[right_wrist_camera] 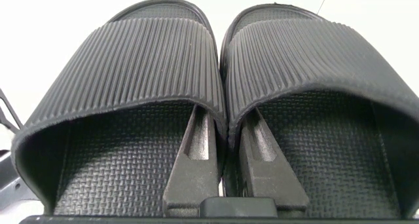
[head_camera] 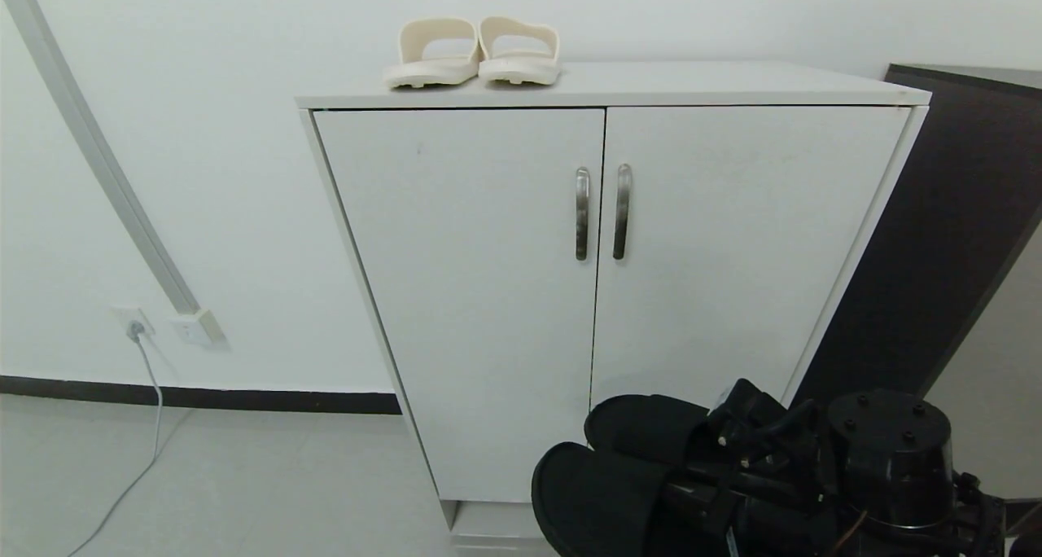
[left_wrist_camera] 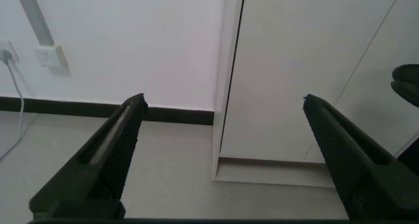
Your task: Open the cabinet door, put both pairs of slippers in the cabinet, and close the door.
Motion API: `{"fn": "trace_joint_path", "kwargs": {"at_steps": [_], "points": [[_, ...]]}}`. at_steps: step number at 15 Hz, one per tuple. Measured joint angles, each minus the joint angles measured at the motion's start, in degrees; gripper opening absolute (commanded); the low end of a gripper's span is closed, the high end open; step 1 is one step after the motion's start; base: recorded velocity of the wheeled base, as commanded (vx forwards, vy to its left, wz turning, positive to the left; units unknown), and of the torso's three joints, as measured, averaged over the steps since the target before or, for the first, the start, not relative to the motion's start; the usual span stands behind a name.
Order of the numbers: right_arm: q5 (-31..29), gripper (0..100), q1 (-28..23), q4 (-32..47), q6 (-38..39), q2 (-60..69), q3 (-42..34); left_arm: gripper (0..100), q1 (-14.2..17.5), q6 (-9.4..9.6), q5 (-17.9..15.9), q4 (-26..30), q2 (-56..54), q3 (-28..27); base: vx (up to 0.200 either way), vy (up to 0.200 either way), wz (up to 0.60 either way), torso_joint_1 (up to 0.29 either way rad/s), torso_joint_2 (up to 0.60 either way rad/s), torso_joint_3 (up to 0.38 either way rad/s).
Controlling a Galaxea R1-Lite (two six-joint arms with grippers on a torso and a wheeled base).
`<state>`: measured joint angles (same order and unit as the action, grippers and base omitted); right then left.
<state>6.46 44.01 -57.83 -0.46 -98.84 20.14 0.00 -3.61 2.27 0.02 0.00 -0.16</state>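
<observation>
Where the right arm sits low and closest in the head view, the right gripper [right_wrist_camera: 226, 142] has one finger pushed into each of the two black slippers [head_camera: 619, 467], under their ribbed straps. The fingers [right_wrist_camera: 193, 165] lie close together, nearly closed, with the slippers' adjoining inner walls pinched between them. The slippers are side by side, toes pointing away from the wrist. The pair sits in front of the lower part of the cabinet's right door [head_camera: 733, 247].

Left gripper [left_wrist_camera: 224, 101]: spread wide, nothing between its fingers. It is low down, facing the cabinet's front left corner and the pale floor [head_camera: 244, 475] beside it. One black slipper edge shows at the side of the left wrist view.

Cabinet [head_camera: 366, 101]: white, two doors. Left door [head_camera: 472, 296] and right door both flush and shut. Two upright metal handles [head_camera: 582, 213] stand either side of the centre seam, near each other and apart.

On the cabinet's top, toward its left end, is a pair of cream slippers [head_camera: 472, 52]. They sit side by side, soles flat, close to the front edge.

Behind is a white wall [head_camera: 203, 133] with a black skirting strip along its foot. A grey conduit [head_camera: 98, 158] slants down to a small box. A wall socket [head_camera: 130, 321] is just beside it, with a grey cable [head_camera: 151, 427] trailing from it to the floor. A dark panel [head_camera: 936, 256] stands just right of the cabinet.
</observation>
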Motion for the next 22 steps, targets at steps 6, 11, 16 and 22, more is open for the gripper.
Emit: {"fn": "trace_joint_path", "kwargs": {"at_steps": [6, 11, 16, 22], "points": [[0.0, 0, 0.0, -0.1, -0.1, 0.0, -0.7, 100, 0.0, -0.09, -0.1, 0.0, 0.0, 0.0, 0.0, 0.0, 0.0, 0.0, 0.01, 0.008], [0.0, 0, 0.0, -1.0, -0.1, 0.1, -1.1, 100, 0.0, -2.05, -0.1, -0.2, 0.0, 0.0, 0.0, 0.0, 0.0, 0.0, 0.0, 0.0], [0.2, 0, 0.3, -1.9, -0.1, 0.1, -1.4, 100, -0.1, -1.39, -4.0, -0.5, 2.6, -5.7, 0.0, 0.0, -0.24, 0.003, 0.0, 0.0], [0.2, 0, 0.9, -2.2, -1.1, 0.1, -1.8, 100, -0.3, -3.86, -21.5, -9.3, 26.9, -16.1, 0.0, 0.0, 0.0, 0.0, 0.0, 0.0]]}}
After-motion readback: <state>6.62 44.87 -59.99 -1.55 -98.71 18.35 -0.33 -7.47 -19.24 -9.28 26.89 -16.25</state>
